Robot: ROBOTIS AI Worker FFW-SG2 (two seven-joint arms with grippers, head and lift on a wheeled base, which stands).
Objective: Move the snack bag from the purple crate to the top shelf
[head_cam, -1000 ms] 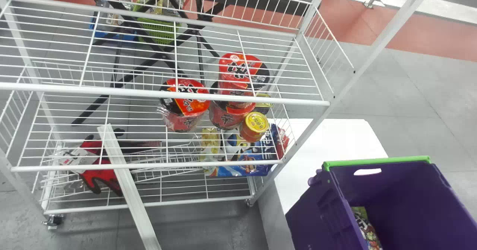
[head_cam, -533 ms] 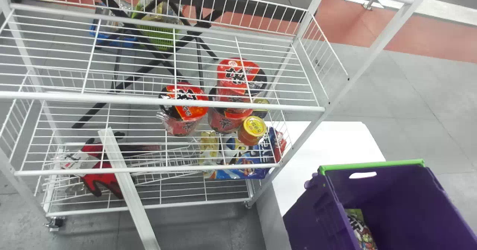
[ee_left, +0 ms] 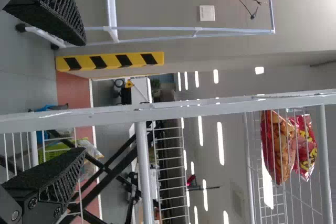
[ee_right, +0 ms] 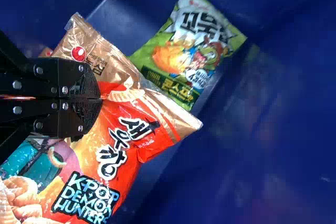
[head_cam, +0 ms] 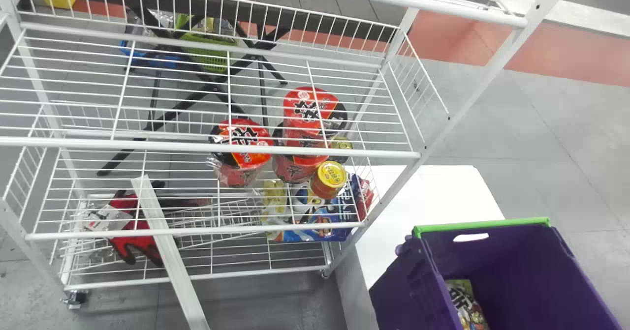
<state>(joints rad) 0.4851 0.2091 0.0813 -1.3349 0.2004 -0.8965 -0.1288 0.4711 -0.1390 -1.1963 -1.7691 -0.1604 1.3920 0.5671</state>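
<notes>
Claw on right arm (ee_right: 99, 98) pinches snack bag (ee_right: 134, 153); left claw (ee_left: 82, 97) gapes wide.

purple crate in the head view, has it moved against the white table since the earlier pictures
No. The purple crate keeps its place against the white table; both slid together in the shifting view.
</notes>
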